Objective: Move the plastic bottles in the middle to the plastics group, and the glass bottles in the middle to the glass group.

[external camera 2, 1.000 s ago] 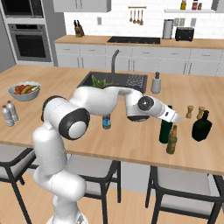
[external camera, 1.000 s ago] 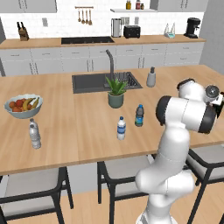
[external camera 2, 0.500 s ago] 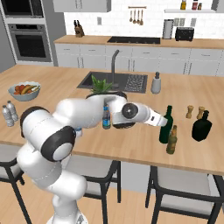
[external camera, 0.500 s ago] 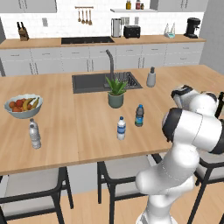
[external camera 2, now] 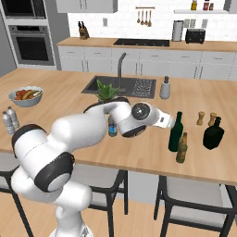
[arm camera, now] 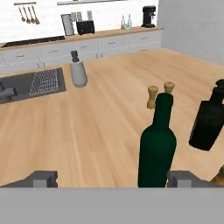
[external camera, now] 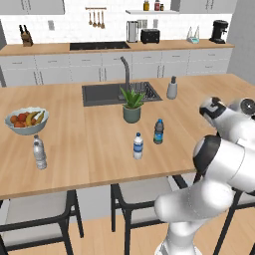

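Note:
The dark green glass bottle (arm camera: 157,144) (external camera 2: 175,132) stands upright on the island counter, just ahead of my gripper (arm camera: 113,179) (external camera 2: 171,123) and close to the right fingertip (arm camera: 186,178). The jaws are wide open and hold nothing. The glass group is beside it: an olive-brown bottle (external camera 2: 182,148) and a blackish bottle (external camera 2: 213,134) (arm camera: 208,122). Two plastic bottles stand mid-counter, a clear one with a blue cap (external camera: 138,146) and a blue-tinted one (external camera: 158,131) (external camera 2: 111,127). The plastics group (external camera: 39,152) (external camera 2: 9,119) is at the far left.
Two wooden shakers (external camera 2: 206,119) (arm camera: 158,94) stand behind the glass bottles. A grey shaker (external camera: 172,88) (arm camera: 78,70), a potted plant (external camera: 132,104) and the sink (external camera: 104,93) lie further back. A fruit bowl (external camera: 26,119) sits at the left. Stools stand below the counter's front edge.
My arm's elbow has swung down and round, folding lower over the counter. The hand has drawn back to the left from the green bottle with its jaws open. No bottle has moved.

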